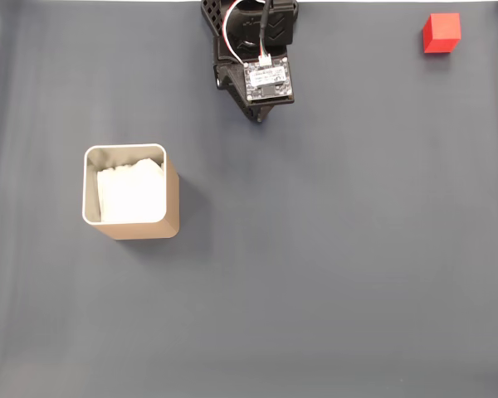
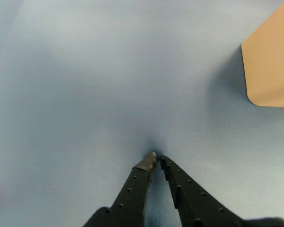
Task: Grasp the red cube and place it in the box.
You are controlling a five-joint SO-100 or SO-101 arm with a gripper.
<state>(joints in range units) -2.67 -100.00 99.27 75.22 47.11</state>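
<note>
Two fingers [image 2: 157, 158] met at their tips, holding nothing, with the red cube [image 1: 441, 32] and box [image 1: 131, 193] well apart on either side.

The arm [image 1: 251, 50] runs off the fixed view's top edge; the box [image 2: 272, 66] (one tan wall) is cropped — wrist view.

Fixed view: looks straight down on my grey table [image 1: 332, 274] from well above, my arm entering at the top edge. Wrist view: rides on me close above the table, facing forward and down past my claw [image 2: 157, 161], which enters from the bottom edge. Shared: the grey surface and the box [image 1: 133, 199] [image 2: 272, 66], cut off at the wrist view's right edge.
</note>
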